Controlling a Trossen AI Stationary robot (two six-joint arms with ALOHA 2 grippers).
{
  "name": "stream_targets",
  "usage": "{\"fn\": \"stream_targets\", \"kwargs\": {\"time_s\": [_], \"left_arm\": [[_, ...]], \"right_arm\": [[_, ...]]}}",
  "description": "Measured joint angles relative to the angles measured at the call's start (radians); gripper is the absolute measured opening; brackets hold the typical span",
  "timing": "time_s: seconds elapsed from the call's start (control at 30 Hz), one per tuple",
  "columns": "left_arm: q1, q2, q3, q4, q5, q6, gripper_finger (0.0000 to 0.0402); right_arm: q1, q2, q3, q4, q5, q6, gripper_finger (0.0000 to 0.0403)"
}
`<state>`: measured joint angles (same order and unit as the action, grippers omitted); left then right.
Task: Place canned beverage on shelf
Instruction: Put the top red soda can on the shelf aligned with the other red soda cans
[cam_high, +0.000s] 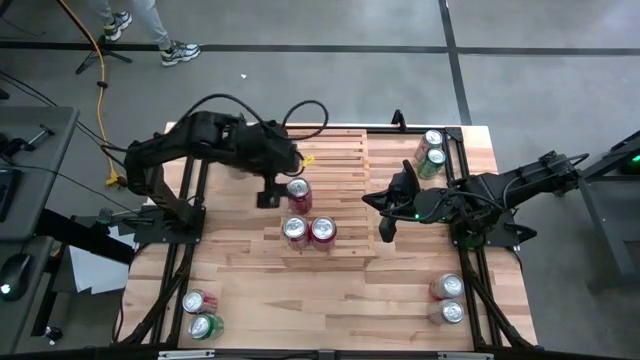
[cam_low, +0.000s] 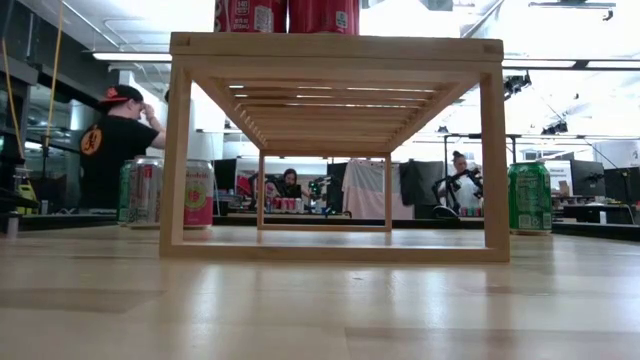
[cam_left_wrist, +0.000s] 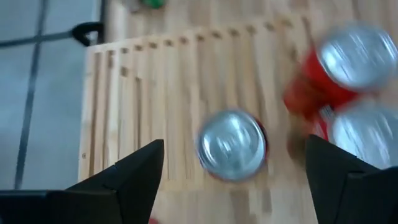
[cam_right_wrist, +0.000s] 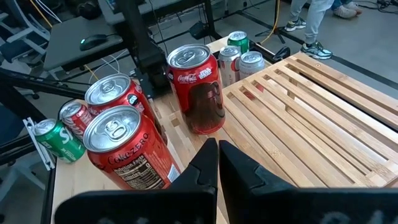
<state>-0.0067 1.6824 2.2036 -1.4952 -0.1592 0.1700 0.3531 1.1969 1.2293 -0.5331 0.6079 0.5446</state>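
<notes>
The shelf (cam_high: 330, 165), a pale slatted wooden rack, stands mid-table. Three red cans stand upright on its slats: one (cam_high: 298, 193) toward its left side, and two (cam_high: 294, 231) (cam_high: 323, 230) side by side at its near edge. My left gripper (cam_high: 275, 190) hovers open over the lone can (cam_left_wrist: 231, 146); its fingers (cam_left_wrist: 134, 177) stand wide on either side, clear of the can. My right gripper (cam_high: 385, 225) waits shut at the shelf's right edge, its fingers (cam_right_wrist: 217, 168) over the slats (cam_right_wrist: 311, 112).
Cans stand in pairs on the tabletop: at the far right corner (cam_high: 432, 150), the near left (cam_high: 200, 312) and the near right (cam_high: 449, 300). In the low view the shelf's open frame (cam_low: 335, 150) stands in front of people at desks. A person's feet (cam_high: 150, 35) show beyond the table.
</notes>
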Motion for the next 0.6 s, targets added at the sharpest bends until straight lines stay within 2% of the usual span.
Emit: {"fn": "stream_targets", "kwargs": {"time_s": [0.17, 0.33, 0.6], "left_arm": [[0.024, -0.001, 0.0, -0.084, 0.017, 0.22, 0.027], [0.043, 0.0, -0.017, -0.057, 0.012, 0.416, 0.026], [0.074, 0.033, -0.017, -0.036, 0.023, 0.529, 0.0242]], "right_arm": [[0.0, 0.0, 0.0, 0.0, 0.0, 0.001, 0.0], [0.0, 0.0, 0.0, 0.0, -0.002, 0.0, 0.0], [0.0, 0.0, 0.0, 0.0, -0.002, -0.002, 0.0]]}}
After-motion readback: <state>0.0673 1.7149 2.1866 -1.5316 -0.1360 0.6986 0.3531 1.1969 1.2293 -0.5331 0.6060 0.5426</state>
